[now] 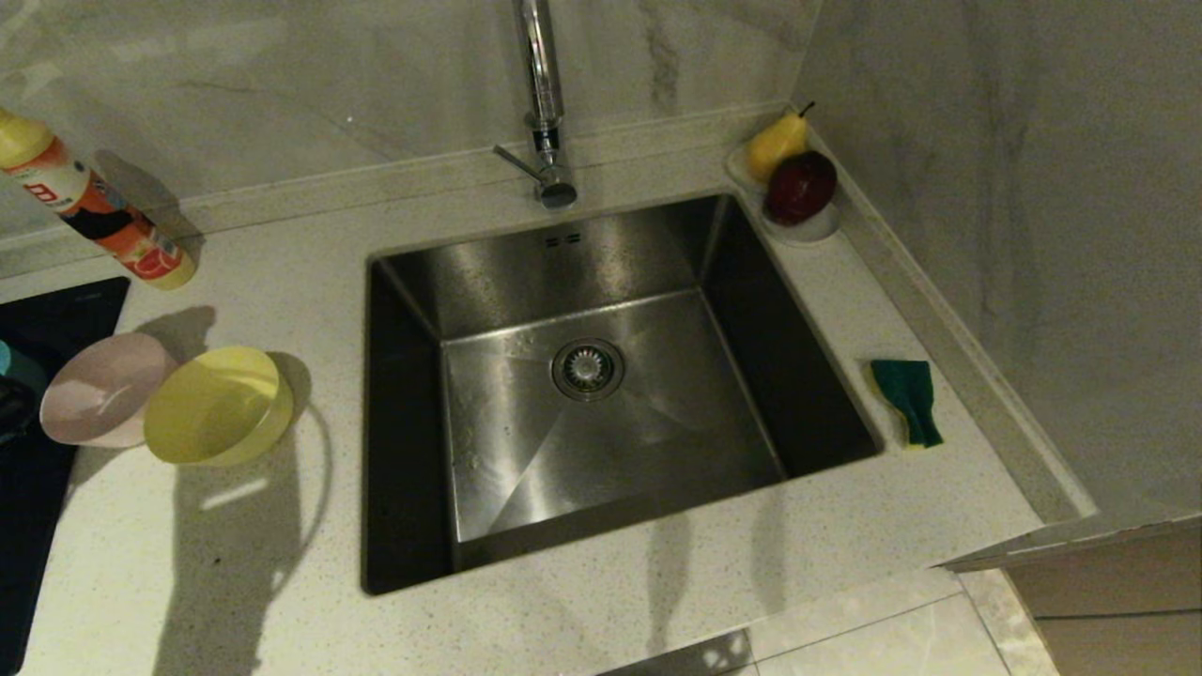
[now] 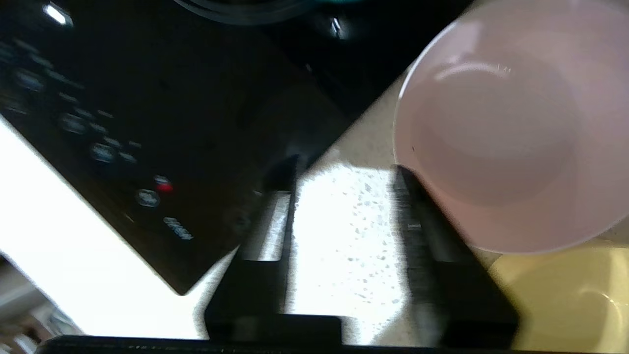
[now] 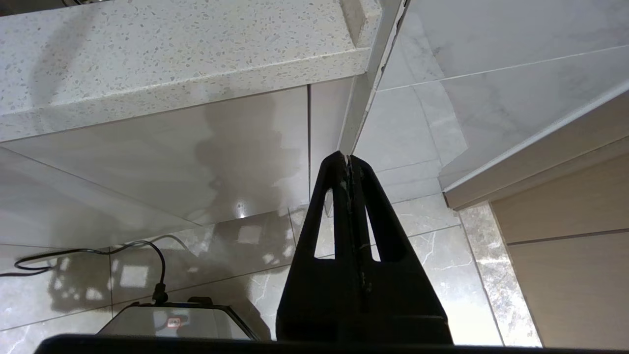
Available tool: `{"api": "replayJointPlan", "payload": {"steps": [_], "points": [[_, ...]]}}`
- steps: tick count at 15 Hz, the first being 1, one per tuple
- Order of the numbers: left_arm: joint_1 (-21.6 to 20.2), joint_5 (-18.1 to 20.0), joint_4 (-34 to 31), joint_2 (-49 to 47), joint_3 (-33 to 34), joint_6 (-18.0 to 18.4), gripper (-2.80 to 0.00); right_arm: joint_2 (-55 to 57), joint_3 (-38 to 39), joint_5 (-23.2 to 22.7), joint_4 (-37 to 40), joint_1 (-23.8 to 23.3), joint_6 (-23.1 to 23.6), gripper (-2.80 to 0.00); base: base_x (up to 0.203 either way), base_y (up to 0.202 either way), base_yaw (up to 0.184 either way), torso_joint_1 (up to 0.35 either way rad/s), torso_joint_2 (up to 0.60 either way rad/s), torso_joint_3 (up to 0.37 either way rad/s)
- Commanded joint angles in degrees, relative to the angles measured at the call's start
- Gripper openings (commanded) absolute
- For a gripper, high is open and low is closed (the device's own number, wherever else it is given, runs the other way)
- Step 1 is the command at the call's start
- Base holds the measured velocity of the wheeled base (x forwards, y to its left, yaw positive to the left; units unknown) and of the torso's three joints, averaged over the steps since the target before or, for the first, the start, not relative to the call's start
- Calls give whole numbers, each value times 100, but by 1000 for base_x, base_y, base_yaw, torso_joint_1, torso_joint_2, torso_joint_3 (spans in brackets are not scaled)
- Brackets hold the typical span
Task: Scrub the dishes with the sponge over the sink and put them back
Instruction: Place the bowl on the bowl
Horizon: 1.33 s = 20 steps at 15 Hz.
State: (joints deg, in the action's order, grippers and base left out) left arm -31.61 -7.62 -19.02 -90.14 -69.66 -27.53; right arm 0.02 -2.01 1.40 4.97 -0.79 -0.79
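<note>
you're at the very first step, reaching for a dish: your left gripper [image 2: 344,196] hangs with its fingers parted and grasping nothing over bare counter [image 1: 582,620] at the near left, one finger just beside the rim of the pink bowl [image 2: 506,137], while your right gripper [image 3: 348,164] is clenched empty and parked below the counter edge. past the pink bowl the yellow bowl [image 1: 218,404] leans against it, then comes the sink [image 1: 601,394] in the middle and the sponge [image 1: 909,399] on the counter to its right, so the next move, i judge, calls for straddling the pink rim before you close.
</note>
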Motion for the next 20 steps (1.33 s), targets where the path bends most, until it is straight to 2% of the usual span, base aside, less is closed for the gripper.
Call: {"api": "replayJointPlan", "payload": {"steps": [1, 5, 10, 13, 16, 18, 20], "points": [[-142, 172, -15, -293, 56, -65, 0, 6, -1, 0, 4, 0, 0, -280, 0, 0, 0, 0, 0, 0], [-236, 237, -10, -525, 103, -145, 0, 6, -1, 0, 4, 0, 0, -280, 0, 0, 0, 0, 0, 0], [-267, 877, 20, -531, 135, -339, 0, 6, -1, 0, 4, 0, 0, -280, 0, 0, 0, 0, 0, 0], [-276, 1416, -21, -315, 50, -527, 0, 6, -1, 0, 5, 0, 0, -280, 0, 0, 0, 0, 0, 0], [-298, 1473, -283, -151, -180, -525, 0, 6, -1, 0, 4, 0, 0, -280, 0, 0, 0, 0, 0, 0], [-468, 1518, -292, -196, -335, -516, 0, 6, -1, 0, 4, 0, 0, -280, 0, 0, 0, 0, 0, 0], [-635, 1748, -255, -380, -424, -522, 0, 6, -1, 0, 4, 3, 0, -280, 0, 0, 0, 0, 0, 0]]}}
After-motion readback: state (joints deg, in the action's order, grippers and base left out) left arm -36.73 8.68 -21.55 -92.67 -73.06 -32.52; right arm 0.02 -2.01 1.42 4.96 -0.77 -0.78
